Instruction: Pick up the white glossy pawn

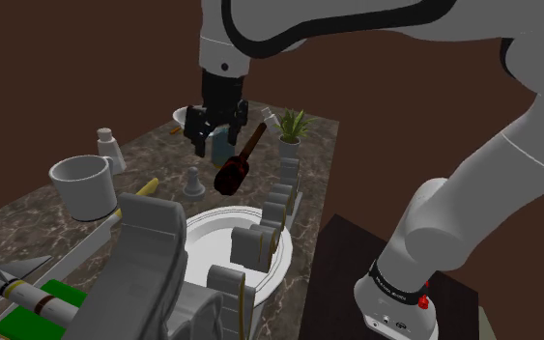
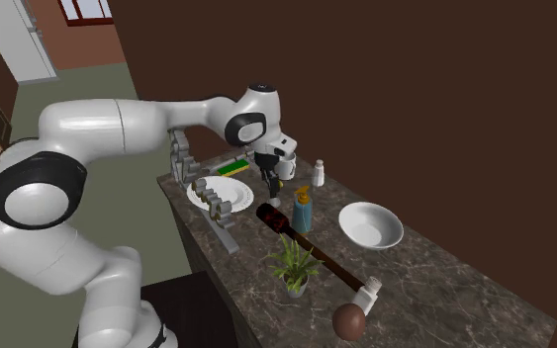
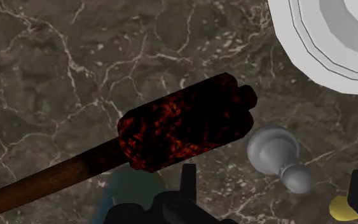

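Marbled bench (image 1: 28, 214) carries the pawn (image 1: 195, 181), ungrasped, at six o'clock from my spread, empty hand (image 1: 216, 145); descent and pinch remain.

- The mallet (image 3: 184, 124) runs off my wrist view's edge.
- A white round vessel (image 3: 323, 44) is cropped too.
- A yellow thing (image 3: 341, 207) near the pawn (image 3: 279, 156) I cannot identify.

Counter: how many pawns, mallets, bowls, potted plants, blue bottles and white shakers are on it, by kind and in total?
pawn: 1
mallet: 1
white bowl: 1
potted plant: 1
blue bottle: 1
white shakers: 2
Total: 7
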Available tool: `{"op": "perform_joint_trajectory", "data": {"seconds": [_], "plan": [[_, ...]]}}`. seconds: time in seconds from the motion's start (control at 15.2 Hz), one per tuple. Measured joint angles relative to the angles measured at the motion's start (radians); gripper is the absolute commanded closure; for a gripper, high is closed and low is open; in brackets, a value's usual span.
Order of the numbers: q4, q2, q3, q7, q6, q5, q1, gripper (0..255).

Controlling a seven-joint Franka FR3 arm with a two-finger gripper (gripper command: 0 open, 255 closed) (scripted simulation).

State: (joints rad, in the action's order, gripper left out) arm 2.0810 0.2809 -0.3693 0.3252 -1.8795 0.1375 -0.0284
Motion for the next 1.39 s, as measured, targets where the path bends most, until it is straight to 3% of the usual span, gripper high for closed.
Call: {"op": "perform_joint_trajectory", "data": {"seconds": [0.33, 0.79, 0.86, 1.39], "plan": [[-0.102, -0.162, -0.064, 0.105, -0.055, -0.067, -0.009, 0], [-0.038, -0.183, -0.072, 0.114, -0.139, -0.076, -0.012, 0], [-0.034, -0.185, -0.072, 0.115, -0.146, -0.076, -0.012, 255], [-0.029, -0.186, -0.073, 0.115, -0.153, -0.077, -0.012, 255]]}}
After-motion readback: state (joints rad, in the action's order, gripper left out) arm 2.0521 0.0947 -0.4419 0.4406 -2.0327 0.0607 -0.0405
